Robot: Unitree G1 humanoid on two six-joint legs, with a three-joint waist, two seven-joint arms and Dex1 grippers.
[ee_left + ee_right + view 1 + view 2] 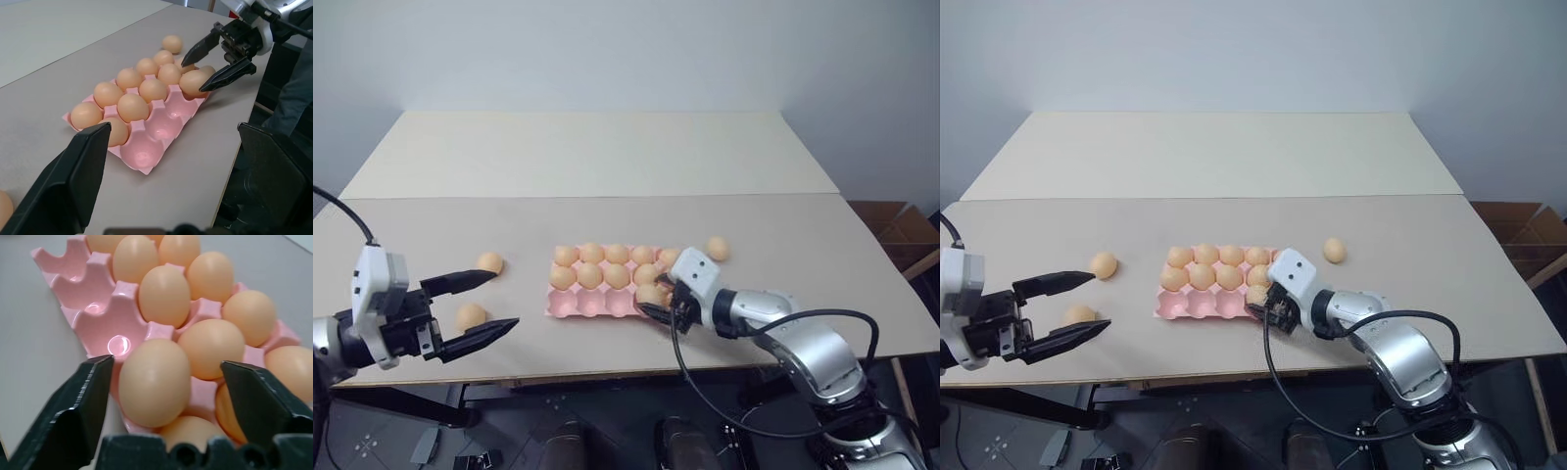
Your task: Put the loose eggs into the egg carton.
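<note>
The pink egg carton [592,304] lies at the middle of the table, most cups filled with tan eggs and three near-row cups bare. My right gripper [166,363] is open at the carton's right end, its fingers on either side of an egg [154,382] resting in a near-row cup, with small gaps to it. The same gripper [191,77] shows from the left wrist. Loose eggs lie on the table: one right of the carton [717,248], two to its left [490,261] [471,315]. My left gripper [506,298] hovers open and empty beside those two.
The table's front edge runs close below both grippers. A cardboard box [901,230] stands off the table's right side. The far half of the table [597,157] is bare.
</note>
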